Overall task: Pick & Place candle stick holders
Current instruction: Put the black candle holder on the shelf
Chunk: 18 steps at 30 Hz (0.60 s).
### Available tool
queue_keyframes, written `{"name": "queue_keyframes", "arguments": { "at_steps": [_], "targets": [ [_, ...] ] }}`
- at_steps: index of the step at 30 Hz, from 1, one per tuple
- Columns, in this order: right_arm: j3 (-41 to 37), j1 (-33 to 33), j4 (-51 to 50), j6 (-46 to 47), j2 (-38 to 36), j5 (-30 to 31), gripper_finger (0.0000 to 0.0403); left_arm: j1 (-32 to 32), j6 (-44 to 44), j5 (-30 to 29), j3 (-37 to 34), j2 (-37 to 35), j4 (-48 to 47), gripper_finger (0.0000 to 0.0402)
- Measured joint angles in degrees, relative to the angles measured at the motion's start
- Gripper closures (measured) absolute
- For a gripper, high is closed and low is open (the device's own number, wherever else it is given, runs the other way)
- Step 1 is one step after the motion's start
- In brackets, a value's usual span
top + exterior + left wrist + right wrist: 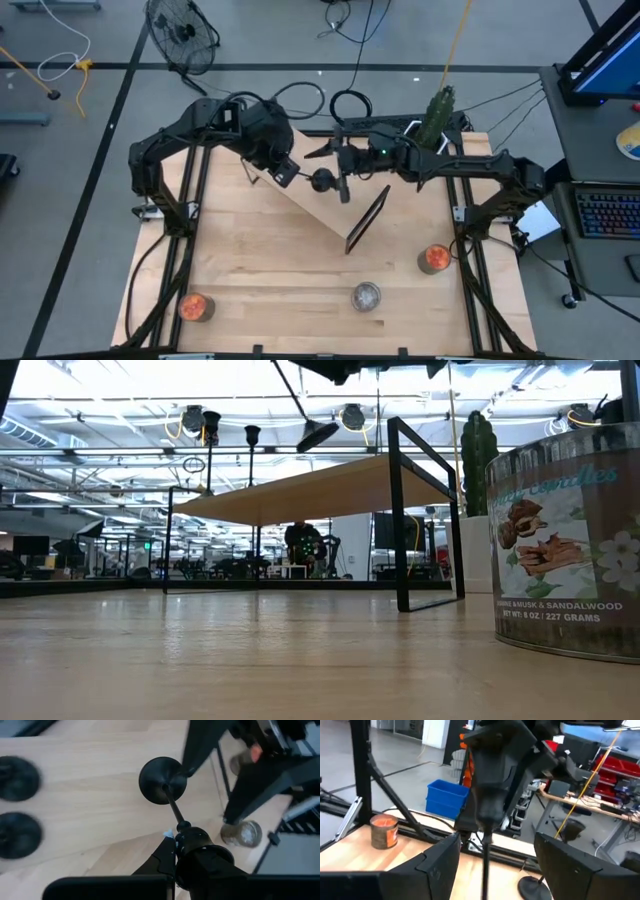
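The left end effector (287,170) is closed on the cup end of a black holder (322,181) and carries it in the air above the raised wooden shelf (315,205) at the table's (260,280) far centre. In the left wrist view the holder's thin stem runs from the fingers (165,857) out to its round base (163,780), which points away from the arm.

The right end effector (343,185) is open, with its fingers (437,865) not yet around the same stem, just right of the base.

Two more black holders (19,779) stand on the shelf's left part. An orange cup (196,306) sits at the table's near left, a second orange cup (434,259) at the right edge, and a silvery cup (367,296) at near centre. A cactus (437,115) stands at the far right corner.
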Motion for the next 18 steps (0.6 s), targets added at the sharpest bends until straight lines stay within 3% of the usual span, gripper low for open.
{"name": "queue_keyframes", "arguments": {
  "at_steps": [7,18],
  "targets": [
    [0.0,0.2,-3.2,-0.6,0.0,-0.2,0.0154,0.1,8.6,7.0,-0.1,3.2,2.2,0.0385],
    [-0.1,0.7,-7.8,0.8,0.1,-0.4,0.0154,0.8,11.8,9.9,-0.1,5.7,6.1,0.0385]
  ]
}}
